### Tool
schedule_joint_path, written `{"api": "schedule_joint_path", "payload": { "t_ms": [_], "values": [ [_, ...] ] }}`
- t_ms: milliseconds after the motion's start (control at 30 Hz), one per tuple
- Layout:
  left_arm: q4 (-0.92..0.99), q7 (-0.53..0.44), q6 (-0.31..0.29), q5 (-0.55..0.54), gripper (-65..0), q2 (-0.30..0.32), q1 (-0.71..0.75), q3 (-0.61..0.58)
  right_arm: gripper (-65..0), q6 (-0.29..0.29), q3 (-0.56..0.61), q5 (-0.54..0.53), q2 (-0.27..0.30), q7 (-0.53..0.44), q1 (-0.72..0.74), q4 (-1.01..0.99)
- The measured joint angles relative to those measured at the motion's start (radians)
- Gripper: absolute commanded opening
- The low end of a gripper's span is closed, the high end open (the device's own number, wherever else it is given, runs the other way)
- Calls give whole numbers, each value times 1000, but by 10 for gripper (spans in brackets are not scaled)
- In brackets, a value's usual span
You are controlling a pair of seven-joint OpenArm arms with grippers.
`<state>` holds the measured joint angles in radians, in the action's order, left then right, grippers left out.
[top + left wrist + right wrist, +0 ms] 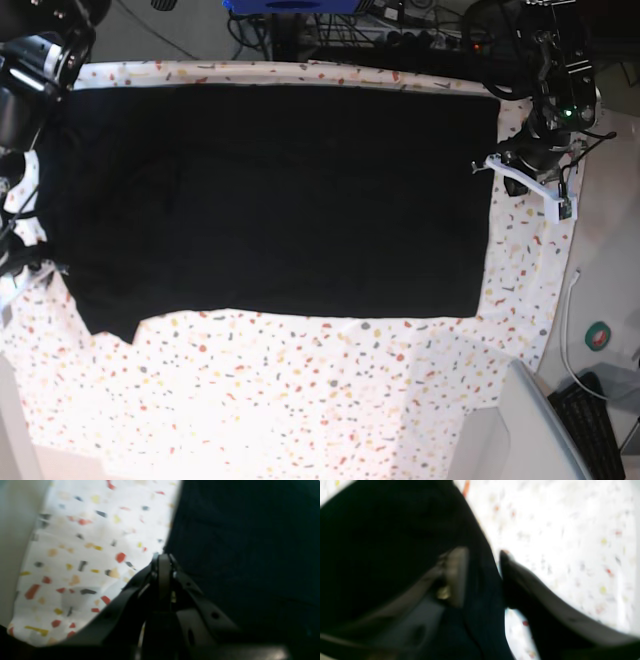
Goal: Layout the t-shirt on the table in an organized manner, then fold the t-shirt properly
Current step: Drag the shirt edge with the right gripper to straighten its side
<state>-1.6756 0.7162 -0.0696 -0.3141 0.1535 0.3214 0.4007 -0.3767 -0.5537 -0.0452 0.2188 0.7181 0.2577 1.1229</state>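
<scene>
The black t-shirt [280, 200] lies spread flat across the far half of the flecked white table [300, 400], with one sleeve at its lower left corner. At the shirt's right edge my left gripper [487, 164] is shut; in the left wrist view its joined tips [163, 558] hover over the edge of the t-shirt [237, 555], holding nothing. In the right wrist view, my right gripper [481, 563] is open and its two fingers [456, 575] straddle the edge of the t-shirt [382, 542] above the table [570, 542]. That arm [30, 70] stands at the shirt's left end.
Cables and equipment [300, 15] crowd the far side behind the table. A keyboard [590, 420], a white cable [570, 320] and a round green object [598, 337] lie off the table's right side. The table's right edge [27, 562] runs close to my left gripper.
</scene>
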Motion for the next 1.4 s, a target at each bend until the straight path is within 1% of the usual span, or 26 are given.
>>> {"api": "schedule_joint_path", "payload": {
  "t_ms": [33,67,100,133,167,233,333,367,400,467,567,633,833,967,1067,1133,1300,1400],
  "values": [
    [0,0,1,0,-650,0,3,2,-240,-1,0,-12,14,-64,27,-79],
    [4,0,0,0,-650,0,5,4,-240,-2,1,-17,22,-115,45,-147],
    [11,0,-10,3,-650,-1,5,10,-240,-2,3,-14,33,-180,61,-223],
    [15,6,-32,1,-650,-2,5,23,-240,-2,3,-6,44,-214,71,-286],
    [22,6,-41,-2,-650,-1,3,40,-240,-2,3,-5,56,-239,82,-352],
    [51,-2,-40,0,-650,0,-7,70,-240,0,3,-2,82,-262,103,-454],
    [97,2,-40,3,-650,-2,-3,105,-243,2,2,2,111,-311,114,-516],
    [105,6,-40,3,-650,-3,-2,116,-263,2,2,-2,111,-333,113,-521],
    [109,6,-40,3,-650,-1,-1,124,-297,2,2,-3,110,-349,114,-528],
    [112,5,-40,4,-650,1,-1,129,-401,2,2,-3,103,-344,112,-529],
    [112,2,-40,3,-650,0,-6,127,-576,1,2,-4,93,-335,110,-530],
    [112,1,-40,3,-650,-1,-5,121,-642,1,2,-6,95,-319,112,-530],
    [113,3,-40,3,-650,-1,-5,122,-650,1,-3,-6,94,-306,113,-521],
    [113,2,-41,3,-650,-1,-5,124,-650,1,-5,-6,91,-271,93,-409],
    [114,2,-40,3,-650,-1,-6,125,-650,2,-5,-4,78,-191,50,-255],
    [114,-1,-40,3,-650,-1,-5,125,-650,2,-5,-10,58,-131,12,-153],
    [114,0,-40,3,-650,-1,-5,119,-650,-1,-5,-7,-8,24,-94,80],
    [114,0,-40,3,-650,-1,-5,119,-650,0,-7,-10,-47,78,-153,196]
  ]
}}
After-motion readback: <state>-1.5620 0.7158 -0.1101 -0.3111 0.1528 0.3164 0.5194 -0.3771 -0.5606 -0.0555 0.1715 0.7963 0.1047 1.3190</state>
